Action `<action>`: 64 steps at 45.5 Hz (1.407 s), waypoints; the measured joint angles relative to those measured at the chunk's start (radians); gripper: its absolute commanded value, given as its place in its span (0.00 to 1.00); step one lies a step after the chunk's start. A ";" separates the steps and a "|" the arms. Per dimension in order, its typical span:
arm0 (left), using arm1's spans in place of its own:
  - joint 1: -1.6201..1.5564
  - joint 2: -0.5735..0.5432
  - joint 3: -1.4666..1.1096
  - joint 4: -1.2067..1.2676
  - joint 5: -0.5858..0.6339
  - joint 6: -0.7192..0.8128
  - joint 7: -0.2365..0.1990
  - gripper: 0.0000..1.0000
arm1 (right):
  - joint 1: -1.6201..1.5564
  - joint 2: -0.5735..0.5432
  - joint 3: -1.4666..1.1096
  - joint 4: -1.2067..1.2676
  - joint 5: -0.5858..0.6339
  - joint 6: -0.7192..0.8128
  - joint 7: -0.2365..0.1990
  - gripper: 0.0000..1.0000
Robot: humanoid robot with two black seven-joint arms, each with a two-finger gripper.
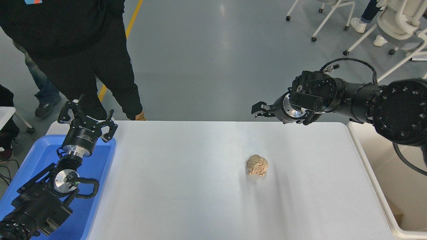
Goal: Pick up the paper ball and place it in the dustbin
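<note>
The tan-brown paper ball (pixel 257 165) lies on the white table (pixel 186 186), right of the middle. The cream-white dustbin (pixel 358 141) stands off the table's right edge, partly hidden by my right arm. My right gripper (pixel 259 111) hangs over the table's far edge, pointing left, above and behind the ball and well apart from it. It looks open and empty, seen nearly edge-on. My left gripper (pixel 87 116) is parked at the lower left, open and empty.
A shallow blue tray (pixel 100 166) sits under my left arm at the table's left end. A person in dark clothes (pixel 83 50) stands at the far left side. White wheeled chairs (pixel 393 23) stand on the floor beyond the table.
</note>
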 measured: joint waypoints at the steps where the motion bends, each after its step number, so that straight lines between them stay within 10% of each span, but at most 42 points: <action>1: 0.000 0.000 0.000 0.000 0.000 0.000 0.000 0.99 | -0.008 0.000 0.004 -0.002 0.000 -0.003 0.000 1.00; 64: 0.000 0.000 0.000 0.000 0.000 0.000 -0.001 0.99 | -0.301 0.002 0.216 -0.105 -0.003 -0.021 0.007 1.00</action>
